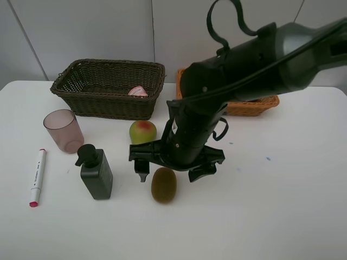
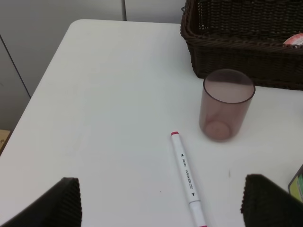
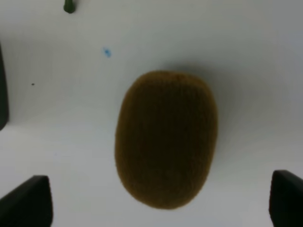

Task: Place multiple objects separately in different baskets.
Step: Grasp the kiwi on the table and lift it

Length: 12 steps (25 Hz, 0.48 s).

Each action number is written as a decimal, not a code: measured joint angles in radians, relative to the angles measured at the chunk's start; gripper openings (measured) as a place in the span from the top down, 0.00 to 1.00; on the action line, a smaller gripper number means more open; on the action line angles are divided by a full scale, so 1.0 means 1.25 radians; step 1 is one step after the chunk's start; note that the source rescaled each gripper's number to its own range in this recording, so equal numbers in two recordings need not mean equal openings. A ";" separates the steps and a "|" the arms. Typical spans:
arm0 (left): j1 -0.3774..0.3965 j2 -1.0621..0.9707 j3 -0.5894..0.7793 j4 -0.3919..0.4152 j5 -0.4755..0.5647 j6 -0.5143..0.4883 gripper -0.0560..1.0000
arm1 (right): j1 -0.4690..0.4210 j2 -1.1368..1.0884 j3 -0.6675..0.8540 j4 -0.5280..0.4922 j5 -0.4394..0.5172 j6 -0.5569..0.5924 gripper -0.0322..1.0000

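Observation:
A brown kiwi [image 1: 163, 184] [image 3: 165, 139] lies on the white table. My right gripper [image 1: 172, 172] [image 3: 156, 201] hangs open just above it, one finger on each side, touching nothing. A green-red pear [image 1: 142, 131] sits just behind it. To the left stand a dark pump bottle [image 1: 96, 172], a mauve cup [image 1: 63, 130] [image 2: 226, 105] and a white red-tipped marker [image 1: 37, 176] [image 2: 187, 176]. The dark brown basket [image 1: 108, 86] [image 2: 236, 42] holds a pink bottle [image 1: 137, 91] [image 2: 294, 39]. My left gripper [image 2: 163, 208] is open above the marker and out of the exterior view.
The orange-tan basket [image 1: 255, 105] stands at the back right, largely hidden behind my right arm [image 1: 260, 54]. The table's left edge [image 2: 42, 80] runs well away from the marker and cup.

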State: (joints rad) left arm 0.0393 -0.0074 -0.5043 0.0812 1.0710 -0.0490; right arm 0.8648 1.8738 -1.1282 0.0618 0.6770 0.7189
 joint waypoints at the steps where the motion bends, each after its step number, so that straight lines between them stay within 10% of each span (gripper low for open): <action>1: 0.000 0.000 0.000 0.000 0.000 0.000 0.10 | 0.003 0.003 0.000 0.003 -0.003 0.000 0.00; 12: 0.000 0.000 0.000 0.000 0.000 0.000 0.10 | 0.016 0.036 -0.008 0.011 -0.011 0.000 0.00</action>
State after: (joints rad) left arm 0.0393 -0.0074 -0.5043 0.0812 1.0710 -0.0490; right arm 0.8851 1.9189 -1.1387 0.0761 0.6631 0.7189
